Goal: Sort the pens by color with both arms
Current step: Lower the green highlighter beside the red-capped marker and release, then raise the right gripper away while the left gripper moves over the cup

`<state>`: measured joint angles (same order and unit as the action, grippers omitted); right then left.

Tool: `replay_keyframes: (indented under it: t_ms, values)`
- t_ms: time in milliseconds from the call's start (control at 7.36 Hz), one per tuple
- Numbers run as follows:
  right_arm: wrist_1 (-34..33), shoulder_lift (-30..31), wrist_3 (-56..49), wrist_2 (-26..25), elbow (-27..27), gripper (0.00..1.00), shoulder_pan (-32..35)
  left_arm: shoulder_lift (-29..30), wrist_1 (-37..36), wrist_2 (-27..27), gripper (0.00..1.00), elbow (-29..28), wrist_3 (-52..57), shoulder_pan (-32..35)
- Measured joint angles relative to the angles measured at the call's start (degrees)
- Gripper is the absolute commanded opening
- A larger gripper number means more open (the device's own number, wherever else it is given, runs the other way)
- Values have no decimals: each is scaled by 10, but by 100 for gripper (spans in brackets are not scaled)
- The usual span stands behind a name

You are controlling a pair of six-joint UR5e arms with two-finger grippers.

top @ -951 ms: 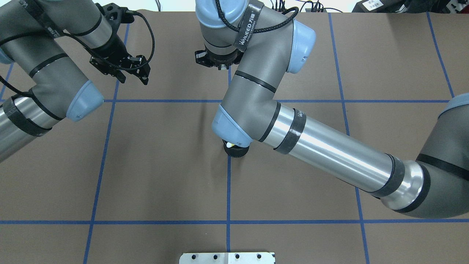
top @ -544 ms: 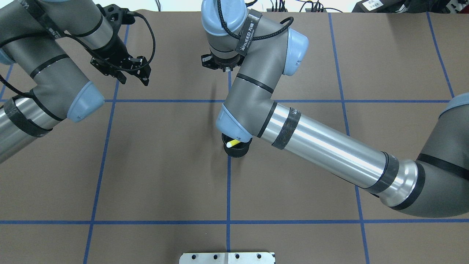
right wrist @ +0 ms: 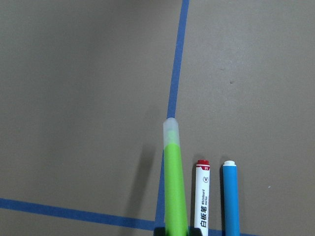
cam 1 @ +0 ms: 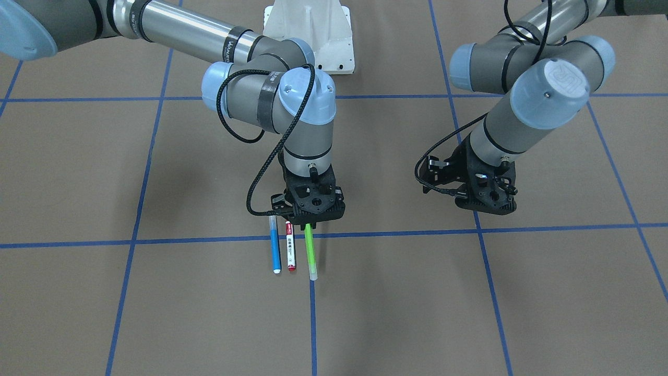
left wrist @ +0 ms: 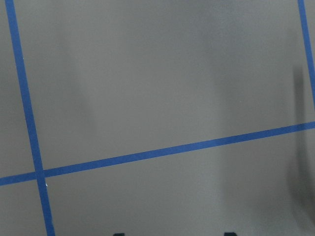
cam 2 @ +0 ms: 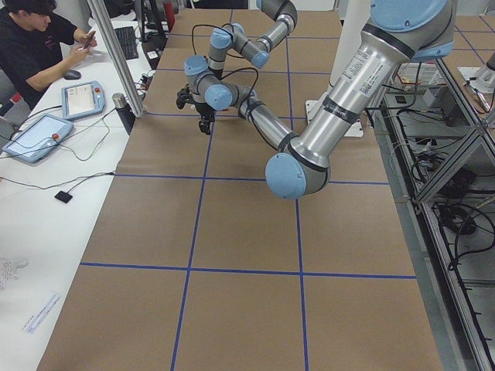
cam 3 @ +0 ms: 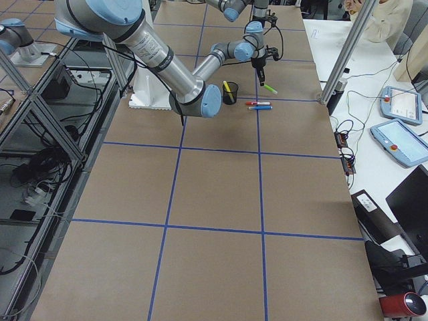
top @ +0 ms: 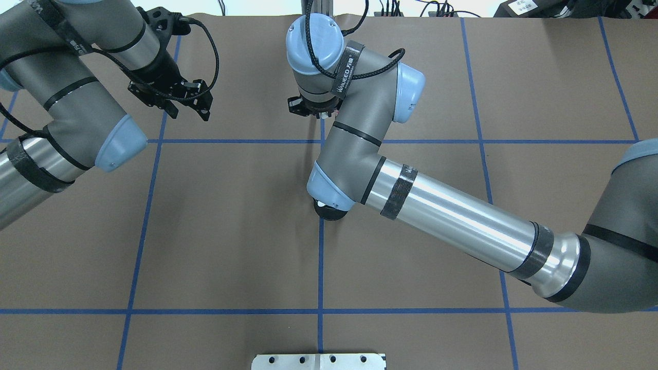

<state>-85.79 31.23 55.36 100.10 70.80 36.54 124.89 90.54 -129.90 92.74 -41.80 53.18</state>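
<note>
My right gripper [cam 1: 312, 218] is shut on the green pen [cam 1: 310, 249], which sticks out past the fingers and hangs a little above the table; it also shows in the right wrist view [right wrist: 173, 182]. Beside it the red-capped white pen [cam 1: 290, 246] and the blue pen [cam 1: 274, 245] lie parallel on the table, also in the right wrist view [right wrist: 202, 196] [right wrist: 230, 196]. The yellow pen [cam 3: 228, 87] stands in the black mesh cup [cam 3: 230, 96]. My left gripper [top: 187, 107] is open and empty, above bare table to the left.
The cup [top: 330, 213] is mostly hidden under my right arm's elbow in the overhead view. Blue tape lines [top: 320, 257] divide the brown table cover into squares. The white pedestal base [cam 1: 309, 31] stands at the robot's side. Operators and tablets sit beyond the far table edge.
My right wrist has moved down with the green pen. Its elbow now covers most of the yellow pen in the cup. The left arm has barely moved.
</note>
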Motion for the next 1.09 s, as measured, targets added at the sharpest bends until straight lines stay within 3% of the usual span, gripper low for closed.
replay_keyframes:
  t_ms: [272, 680, 1087]
  values:
    - [-3, 0, -3, 60, 6, 88, 18, 5, 0, 0, 76, 0, -5, -1]
    - [-53, 42, -17, 223, 70, 93, 97, 34, -1, 0, 76, -7, -46, -22]
    - [-132, 85, -22, 298, 141, 95, 166, 80, -2, 5, 75, -23, -59, -78]
